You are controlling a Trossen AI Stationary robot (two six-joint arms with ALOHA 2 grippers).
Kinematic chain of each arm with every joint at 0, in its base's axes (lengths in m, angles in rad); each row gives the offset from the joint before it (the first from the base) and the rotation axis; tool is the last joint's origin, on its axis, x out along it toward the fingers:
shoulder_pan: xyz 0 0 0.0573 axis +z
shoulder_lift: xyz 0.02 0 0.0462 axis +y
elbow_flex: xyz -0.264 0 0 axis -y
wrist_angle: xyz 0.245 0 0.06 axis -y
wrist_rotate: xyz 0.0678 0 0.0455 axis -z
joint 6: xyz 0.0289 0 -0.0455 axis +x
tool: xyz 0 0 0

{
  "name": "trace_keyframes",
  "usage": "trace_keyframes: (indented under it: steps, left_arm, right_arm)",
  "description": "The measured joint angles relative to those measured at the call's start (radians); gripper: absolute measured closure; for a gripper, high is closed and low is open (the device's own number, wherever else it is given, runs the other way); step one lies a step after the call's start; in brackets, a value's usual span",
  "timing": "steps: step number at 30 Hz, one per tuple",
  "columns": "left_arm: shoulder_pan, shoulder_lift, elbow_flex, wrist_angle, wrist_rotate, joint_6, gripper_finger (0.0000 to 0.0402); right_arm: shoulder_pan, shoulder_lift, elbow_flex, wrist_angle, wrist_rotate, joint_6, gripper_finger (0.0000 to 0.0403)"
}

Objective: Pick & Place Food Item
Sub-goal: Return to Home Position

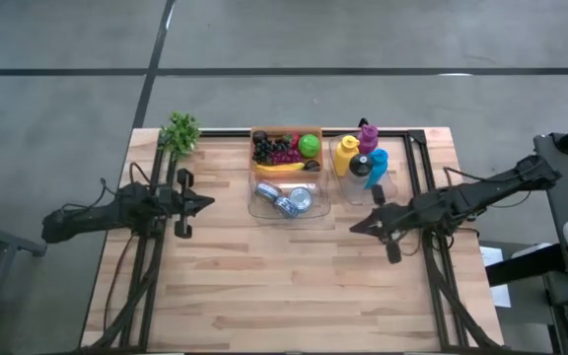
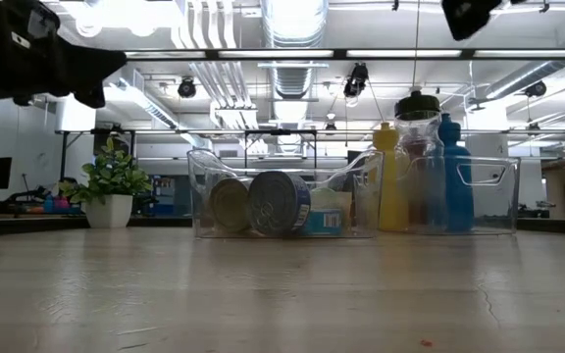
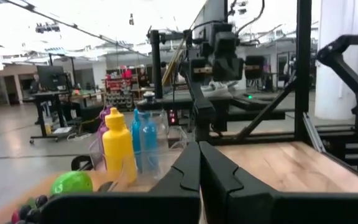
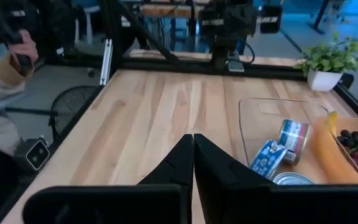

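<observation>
- The round green apple point(image 1: 309, 146) lay in the rectangular orange bin point(image 1: 286, 129) at the table's far edge, beside dark grapes point(image 1: 272, 150) and a yellow banana point(image 1: 286, 167). I judged the sorting done.
- Silver tin cans point(image 1: 299, 200) sat in the clear plastic bin point(image 1: 256, 209) just in front. Tall plastic bottles point(image 1: 345, 155) stood in a second clear bin point(image 1: 392, 183) to its right.
- My right gripper point(image 1: 354, 227) hung near that bottle bin, fingers pressed together and empty. A careless swing there could have clipped its wall or toppled a bottle.
- My left gripper point(image 1: 209, 204), also closed on nothing, hung left of the can bin. A wide sweep might have brushed it, or the small green potted plant point(image 1: 179, 132).
- Both tips pointed inward, so drifting forward risked my arms meeting.
</observation>
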Motion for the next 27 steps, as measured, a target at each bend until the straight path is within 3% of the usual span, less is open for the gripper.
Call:
trace_keyframes:
  steps: [13, 27]
  left_arm:
    - [0.0, 0.0, -0.001, -0.008, -0.004, 0.005, 0.0396]
    - [0.0, 0.0, -0.001, -0.016, -0.003, 0.004, 0.0395]
  right_arm:
    - [0.0, -0.401, -0.235, 0.055, 0.0, -0.046, 0.0394]
    - [0.0, -0.735, -0.319, 0.048, 0.001, -0.136, 0.0394]
